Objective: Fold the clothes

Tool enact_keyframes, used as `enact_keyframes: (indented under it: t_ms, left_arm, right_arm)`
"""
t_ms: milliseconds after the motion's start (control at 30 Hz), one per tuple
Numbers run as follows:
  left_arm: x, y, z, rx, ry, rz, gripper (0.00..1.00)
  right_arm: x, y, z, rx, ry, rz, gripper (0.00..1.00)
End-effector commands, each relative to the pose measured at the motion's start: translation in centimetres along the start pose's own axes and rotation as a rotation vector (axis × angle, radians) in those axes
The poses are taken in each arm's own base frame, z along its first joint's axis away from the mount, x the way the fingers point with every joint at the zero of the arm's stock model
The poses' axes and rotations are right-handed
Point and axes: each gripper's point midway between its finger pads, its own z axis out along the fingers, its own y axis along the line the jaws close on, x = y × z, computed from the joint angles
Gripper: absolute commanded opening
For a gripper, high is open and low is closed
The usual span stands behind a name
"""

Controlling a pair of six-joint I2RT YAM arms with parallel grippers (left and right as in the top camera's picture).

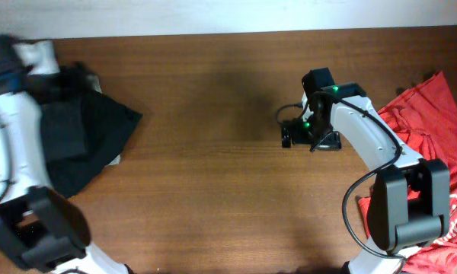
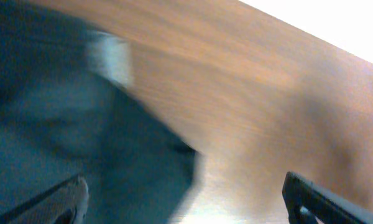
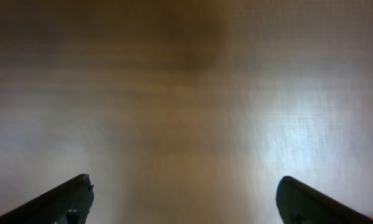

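Observation:
A folded black T-shirt point(image 1: 91, 133) lies at the left of the wooden table point(image 1: 213, 198); the blurred left wrist view shows it too point(image 2: 62, 143), with a pale bit peeking from under its edge. My left gripper point(image 2: 183, 205) is open over the shirt's right edge; in the overhead view it shows blurred at the upper left. A red shirt point(image 1: 434, 122) with white print lies crumpled at the right edge. My right gripper point(image 1: 293, 135) is open and empty over bare table, left of the red shirt; its fingers also show in the right wrist view point(image 3: 183, 205).
A white wall strip point(image 1: 213, 15) runs along the table's far edge. The red shirt reaches down behind the right arm's base point(image 1: 407, 205). A small pale bit point(image 1: 116, 160) peeks from under the black shirt's right corner.

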Motion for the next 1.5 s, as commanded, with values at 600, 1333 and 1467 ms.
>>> enact_keyframes:
  t_ms: [600,1333,1467]
  left_arm:
    - [28.6,-5.2,-15.7,-0.065,-0.291,0.383,0.99]
    - [28.6,-5.2,-15.7,-0.065,-0.289,0.383,0.99]
    - [28.6,-5.2,-15.7,-0.065,-0.29,0.383,0.99]
  right_arm:
    - [15.7,-5.9,-17.4,0.034,-0.862,-0.032,0.99]
    - [9.4,-8.4,-10.6,0.024,-1.443,-0.02,0.99]
    - [9.4,-8.4,-10.6,0.024,-1.443,-0.021,0.99]
